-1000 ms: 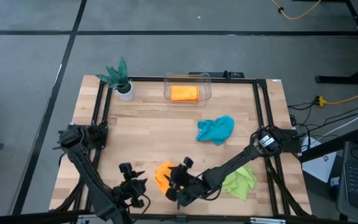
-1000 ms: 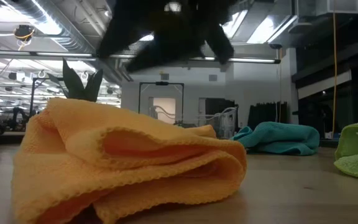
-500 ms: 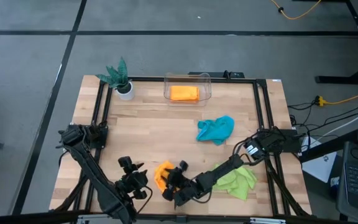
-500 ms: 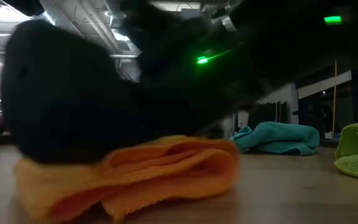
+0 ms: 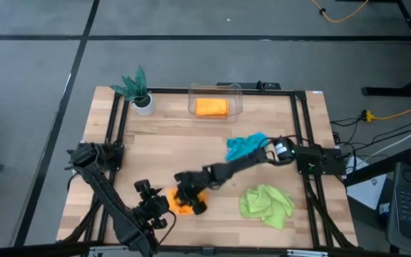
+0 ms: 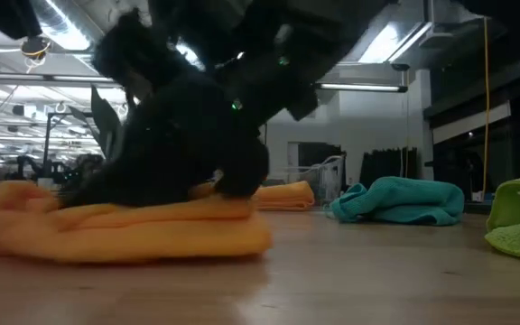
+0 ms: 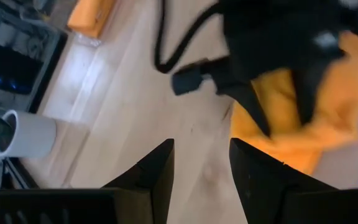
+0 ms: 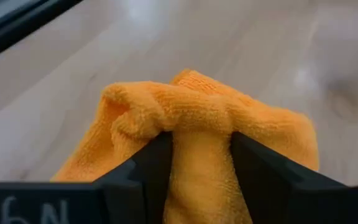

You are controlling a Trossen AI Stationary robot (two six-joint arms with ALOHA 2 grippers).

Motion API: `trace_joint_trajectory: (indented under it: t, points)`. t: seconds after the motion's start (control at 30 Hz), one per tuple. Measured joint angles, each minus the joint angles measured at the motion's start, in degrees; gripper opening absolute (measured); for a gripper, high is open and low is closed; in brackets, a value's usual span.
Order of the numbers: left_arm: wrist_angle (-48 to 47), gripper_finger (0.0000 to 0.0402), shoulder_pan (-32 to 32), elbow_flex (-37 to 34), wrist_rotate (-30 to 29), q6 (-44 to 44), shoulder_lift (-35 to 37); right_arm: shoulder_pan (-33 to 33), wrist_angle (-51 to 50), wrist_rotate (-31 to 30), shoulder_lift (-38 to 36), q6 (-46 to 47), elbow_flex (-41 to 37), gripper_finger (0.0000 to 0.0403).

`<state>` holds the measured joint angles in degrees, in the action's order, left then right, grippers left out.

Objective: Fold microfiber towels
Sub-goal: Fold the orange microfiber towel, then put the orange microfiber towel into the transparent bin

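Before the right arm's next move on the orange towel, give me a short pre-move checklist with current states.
1. Right gripper has the orange towel between its fingers: ok.
2. Left gripper open and holding nothing, beside the towel: ok.
3. Towel lying flat and squared: not ok, it is bunched.
4. Teal towel and green towel lie apart from the work spot: ok.
5. Bin holds a folded orange towel: ok.

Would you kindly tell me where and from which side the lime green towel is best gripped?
Probably a raised fold on the edge of the lime green towel facing the right gripper, coming from above: it lies crumpled in a loose heap on the table, so ridges stand up, with nothing over it.
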<state>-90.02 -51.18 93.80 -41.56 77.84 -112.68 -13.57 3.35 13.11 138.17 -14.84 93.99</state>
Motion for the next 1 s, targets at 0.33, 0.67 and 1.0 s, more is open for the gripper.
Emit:
trace_joint_trajectory:
  t: [0.33,0.67,1.0]
  points:
    - [0.0,0.0147,0.8,0.0,1.2,0.0,0.0,3.6,-32.8,3.4,-5.0,-2.6,16.2,0.0172]
    - [0.0,0.0147,1.2,0.0,1.6,2.6,0.0,-0.9,-59.5,-5.4,-6.2,7.1,27.5,0.0172]
    - [0.0,0.0147,2.1,0.0,2.4,2.7,0.2,-12.0,-51.1,-30.4,-6.1,19.8,21.0,0.0172]
